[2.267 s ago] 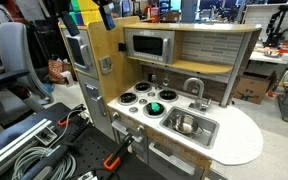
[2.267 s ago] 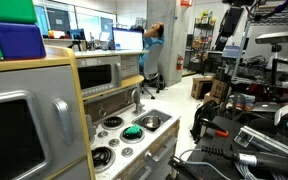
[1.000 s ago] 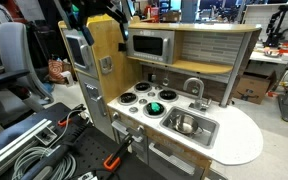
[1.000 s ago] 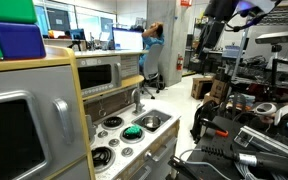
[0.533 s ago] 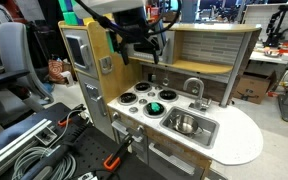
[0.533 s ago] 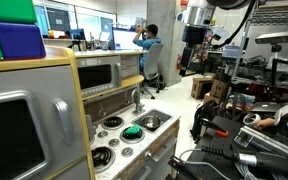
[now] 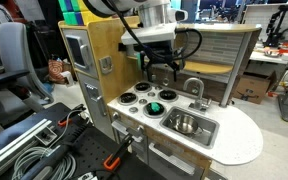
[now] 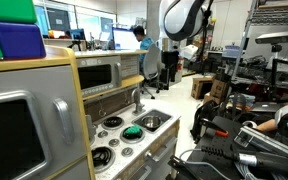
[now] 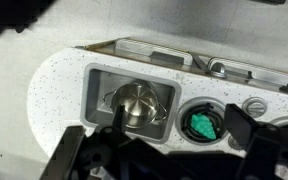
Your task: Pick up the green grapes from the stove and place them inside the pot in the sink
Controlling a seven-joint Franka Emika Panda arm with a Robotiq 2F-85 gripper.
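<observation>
While hovering well clear of the green grapes, the gripper stands wide open, holding nothing.

No text, label, brand, number or sign can be read in any view. The pictures are too small and blurred for lettering to show on the stove or anywhere around it.

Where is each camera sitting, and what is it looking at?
Exterior view: stands in front of the toy kitchen, looking down at the stove; the gripper hangs above.
Exterior view: sits beside the stove's end, looking along it toward the sink; the arm shows.
Wrist view: looks down between the open fingers.
All three share the green grapes and the pot.
</observation>
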